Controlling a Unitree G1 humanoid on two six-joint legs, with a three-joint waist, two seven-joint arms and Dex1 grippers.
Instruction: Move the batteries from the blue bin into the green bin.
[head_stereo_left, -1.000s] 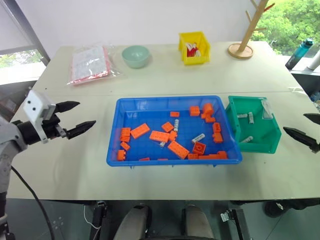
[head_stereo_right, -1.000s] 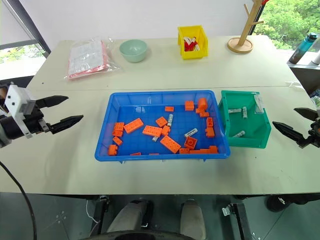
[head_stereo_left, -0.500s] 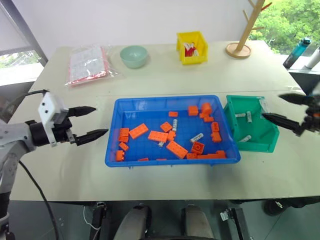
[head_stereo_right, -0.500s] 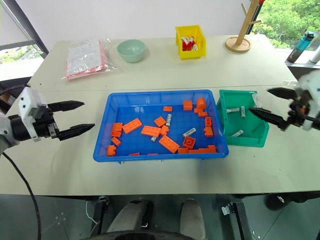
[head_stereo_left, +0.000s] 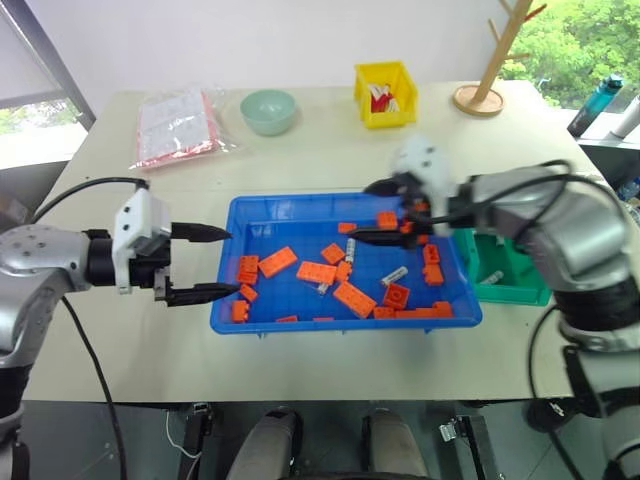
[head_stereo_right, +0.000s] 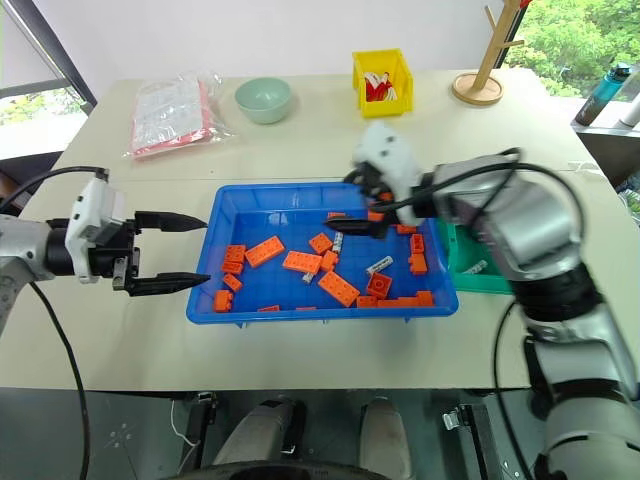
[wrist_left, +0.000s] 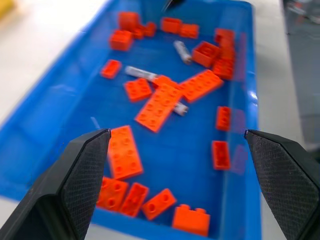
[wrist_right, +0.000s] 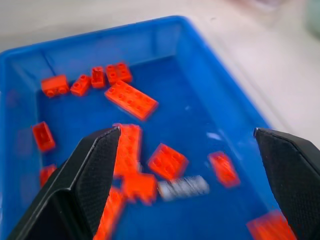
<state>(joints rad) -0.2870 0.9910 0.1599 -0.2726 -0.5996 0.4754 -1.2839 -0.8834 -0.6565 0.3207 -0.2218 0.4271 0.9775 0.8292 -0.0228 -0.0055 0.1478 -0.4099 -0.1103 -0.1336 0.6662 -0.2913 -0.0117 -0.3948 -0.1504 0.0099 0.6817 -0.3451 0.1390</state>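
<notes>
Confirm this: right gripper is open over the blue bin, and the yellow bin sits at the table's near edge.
One error: the yellow bin sits at the far edge, per the left eye view. The right gripper is indeed open over the blue bin.

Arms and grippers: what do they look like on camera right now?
Both arms are silver-grey metal with rounded shells and black joints, and a thin black cable loops along each. Each wrist carries a white boxy block. The left gripper and right gripper each have two long, pointed black fingers with finely textured inner faces.
</notes>
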